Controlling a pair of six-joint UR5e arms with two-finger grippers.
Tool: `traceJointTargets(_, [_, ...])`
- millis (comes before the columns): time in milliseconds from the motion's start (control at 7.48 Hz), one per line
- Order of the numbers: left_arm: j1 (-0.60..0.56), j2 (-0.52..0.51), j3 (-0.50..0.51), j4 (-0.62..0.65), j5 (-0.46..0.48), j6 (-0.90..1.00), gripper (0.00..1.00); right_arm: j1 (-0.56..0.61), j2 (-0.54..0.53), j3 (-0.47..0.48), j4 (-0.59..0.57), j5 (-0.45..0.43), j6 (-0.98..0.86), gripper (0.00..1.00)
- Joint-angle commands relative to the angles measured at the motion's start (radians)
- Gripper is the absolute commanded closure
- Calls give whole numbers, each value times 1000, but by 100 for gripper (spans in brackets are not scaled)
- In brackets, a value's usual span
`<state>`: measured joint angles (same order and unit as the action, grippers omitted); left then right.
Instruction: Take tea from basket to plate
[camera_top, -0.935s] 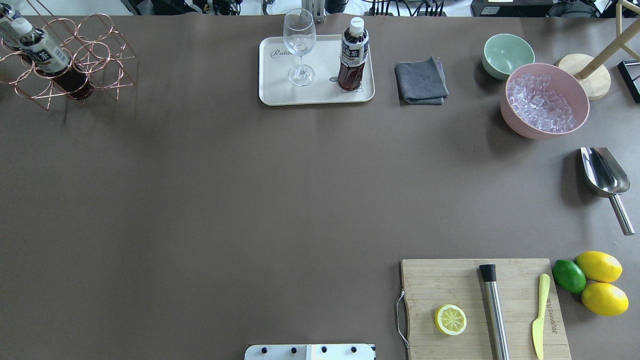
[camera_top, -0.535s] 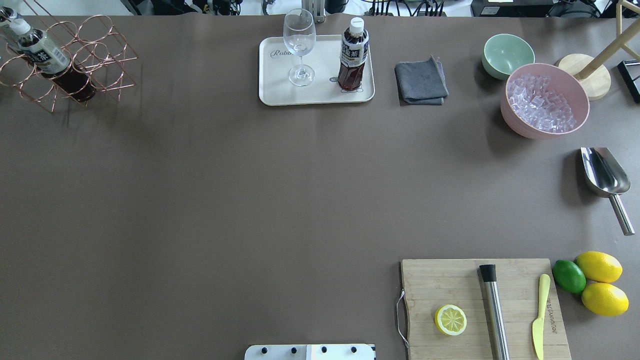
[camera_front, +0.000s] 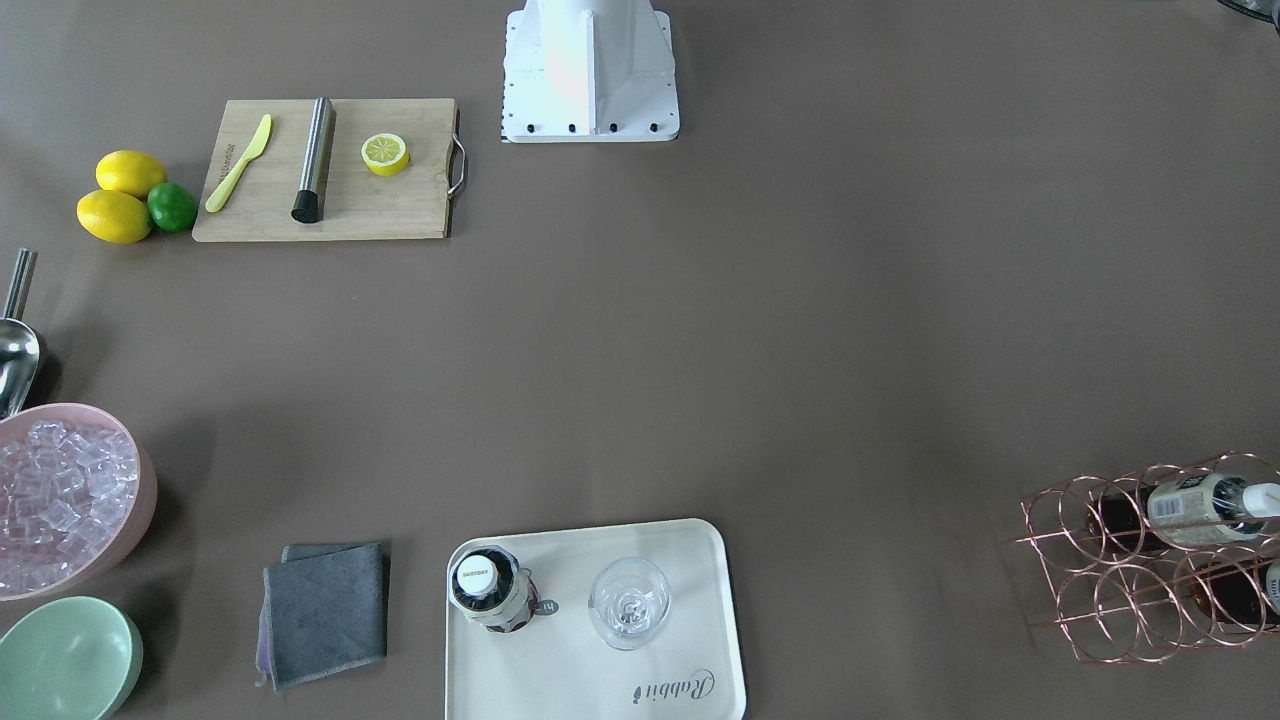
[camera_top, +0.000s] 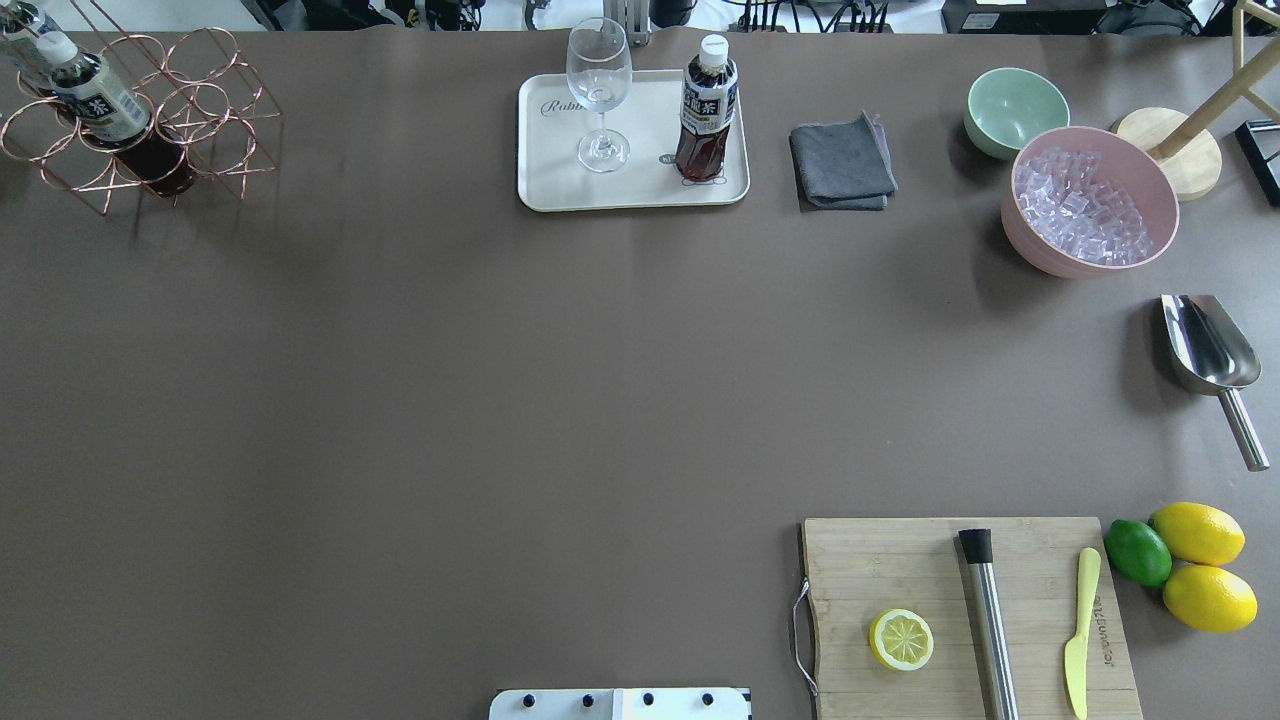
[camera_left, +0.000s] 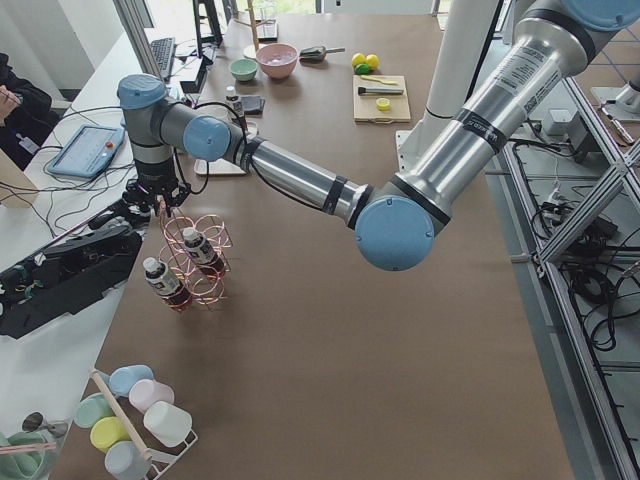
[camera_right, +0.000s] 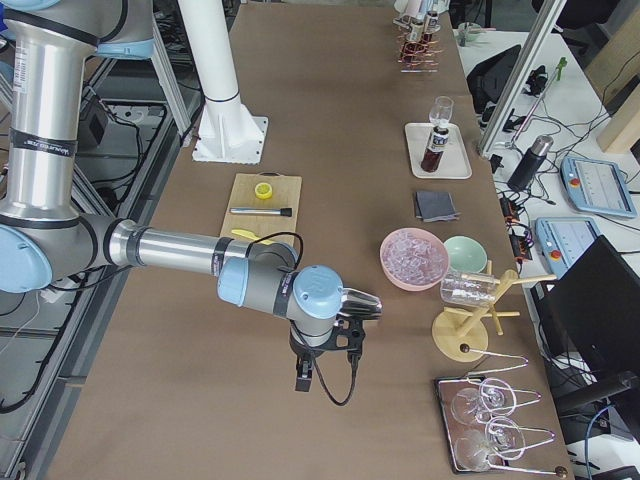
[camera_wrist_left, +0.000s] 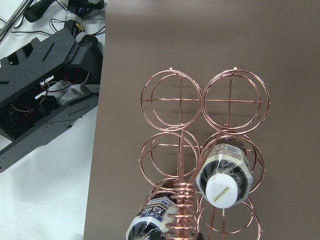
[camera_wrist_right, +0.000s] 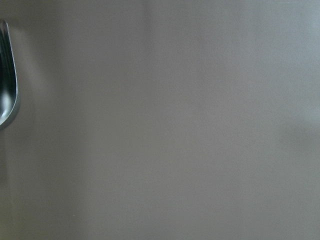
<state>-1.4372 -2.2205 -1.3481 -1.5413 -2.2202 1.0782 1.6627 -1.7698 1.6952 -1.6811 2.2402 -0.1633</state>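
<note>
While tea (camera_top: 707, 110) stands on the plate (camera_top: 560, 190) at the far edge of the desk (camera_top: 500, 400), our left tool (camera_left: 162, 208), nearly together, holds the corner basket (camera_top: 200, 100) by its handle.

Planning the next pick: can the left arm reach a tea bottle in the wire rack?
Not yet: the left gripper is closed on the wire rack's handle and must let go first.

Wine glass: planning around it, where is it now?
Overhead view, top centre: the wine glass stands upright on the plate, left of the tea bottle.
</note>
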Motion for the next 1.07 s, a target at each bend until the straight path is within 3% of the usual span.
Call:
traceJointTargets(0, [23, -5, 3, -37, 31, -7, 100, 35, -11, 3, 24, 38, 10, 0])
traceJointTargets(401, [41, -16, 6, -43, 31, -49, 100, 74, -10, -2, 26, 36, 8, 0])
traceJointTargets(935, [60, -14, 24, -74, 33, -84, 100, -41, 4, 52, 26, 22, 98, 0])
